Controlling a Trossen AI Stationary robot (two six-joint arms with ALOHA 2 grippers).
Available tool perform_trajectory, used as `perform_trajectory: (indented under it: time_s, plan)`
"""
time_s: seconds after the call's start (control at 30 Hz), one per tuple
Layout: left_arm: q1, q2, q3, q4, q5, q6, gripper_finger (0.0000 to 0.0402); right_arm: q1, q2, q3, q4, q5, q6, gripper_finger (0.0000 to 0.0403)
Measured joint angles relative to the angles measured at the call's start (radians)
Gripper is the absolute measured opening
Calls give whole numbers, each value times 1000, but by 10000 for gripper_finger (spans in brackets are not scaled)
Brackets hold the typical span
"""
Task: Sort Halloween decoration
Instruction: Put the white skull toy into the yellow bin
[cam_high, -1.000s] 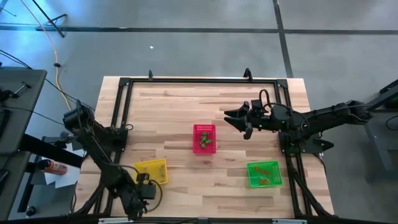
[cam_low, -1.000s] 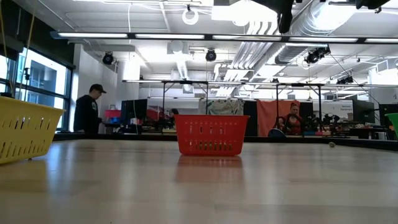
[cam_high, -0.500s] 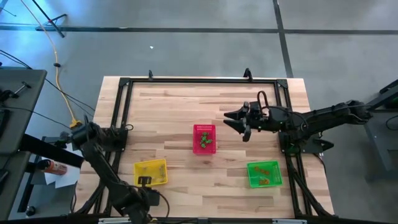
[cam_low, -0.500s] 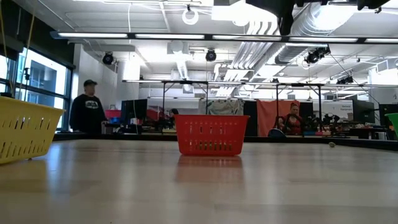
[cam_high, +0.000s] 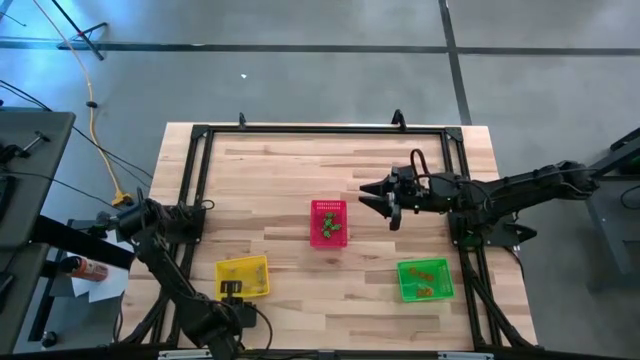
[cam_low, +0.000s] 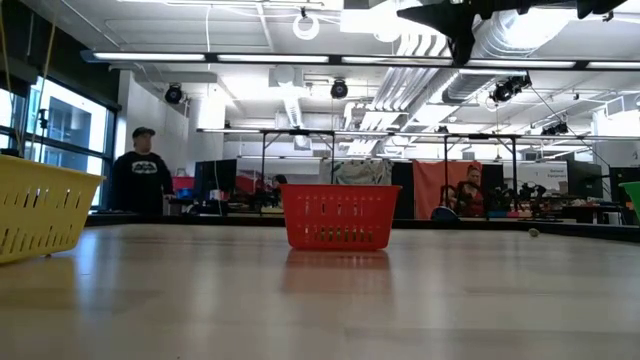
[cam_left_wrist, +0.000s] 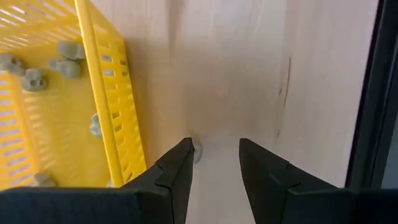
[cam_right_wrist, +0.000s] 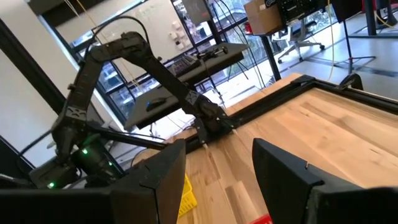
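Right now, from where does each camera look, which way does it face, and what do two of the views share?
High: above, facing straight down; both arms, right pincer near the red basket.
Low: table height, facing level into the room; red basket centred, an arm overhead.
Left wrist: facing down past the open left pincer; yellow basket beside it.
Right wrist: facing across the table past its open fingers toward the left arm.
Shared: high and left wrist both show the yellow basket.
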Motion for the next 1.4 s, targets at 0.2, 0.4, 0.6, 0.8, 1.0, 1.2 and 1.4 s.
perform_trajectory:
  time_s: [0.2, 0.4, 0.6, 0.8, 1.0, 1.2, 1.4]
  plan:
    - [-4, 0, 0, -1, -3, 25, 117, 0, 0, 0, -34, 1, -2, 181]
    - [-5, -1, -55, 16, 31, -3, 117, 0, 0, 0, -41, 2, -2, 181]
    - [6, -1, -80, 38, 64, 14, 118, 0, 0, 0, -42, 3, -2, 181]
    - [9, -1, -80, 99, 45, 71, 118, 0, 0, 0, -42, 6, -2, 181]
    - [9, -1, -80, 89, 33, 80, 118, 0, 0, 0, -42, 5, -2, 181]
    - [12, -1, -80, 96, 28, 122, 118, 0, 0, 0, -43, 18, -2, 181]
    - [16, -2, -132, 192, 92, 121, 118, 0, 0, 0, -43, 21, -2, 181]
